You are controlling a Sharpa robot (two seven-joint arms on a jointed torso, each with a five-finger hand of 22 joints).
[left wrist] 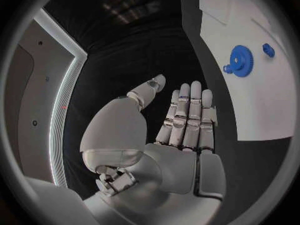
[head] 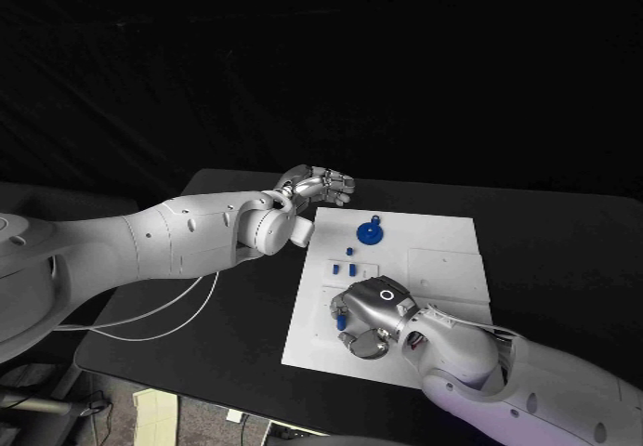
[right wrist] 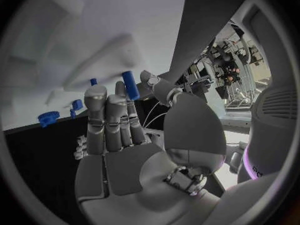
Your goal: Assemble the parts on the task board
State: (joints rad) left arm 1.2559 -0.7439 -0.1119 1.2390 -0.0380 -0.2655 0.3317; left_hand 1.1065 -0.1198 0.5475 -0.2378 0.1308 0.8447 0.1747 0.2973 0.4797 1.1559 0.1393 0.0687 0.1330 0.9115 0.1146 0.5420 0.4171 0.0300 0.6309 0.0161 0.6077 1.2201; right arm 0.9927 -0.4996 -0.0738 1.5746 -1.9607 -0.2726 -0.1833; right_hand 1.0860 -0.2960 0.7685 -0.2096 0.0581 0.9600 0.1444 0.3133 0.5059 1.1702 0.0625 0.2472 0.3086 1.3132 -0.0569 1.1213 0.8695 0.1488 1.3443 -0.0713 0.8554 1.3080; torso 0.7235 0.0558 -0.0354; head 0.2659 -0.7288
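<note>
Right hand (head: 369, 316) pinches blue peg (right wrist: 130, 84); lettering unreadable

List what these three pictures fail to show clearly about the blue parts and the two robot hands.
- Head view: right robot hand covers the white plastic task board beneath it, hiding any sockets there.
- Right wrist view: whether its fingers grip the small blue cylindrical peg or merely touch it.
- Head view: small blue plastic pieces too small to identify.
- Left wrist view: blue plastic gear has blurred teeth.

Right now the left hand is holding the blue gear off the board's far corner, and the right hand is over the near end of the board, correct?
Not quite. The left hand holds nothing; the left wrist view shows its fingers straight, and the blue gear lying on the task board. The right hand is over the near end.
</note>
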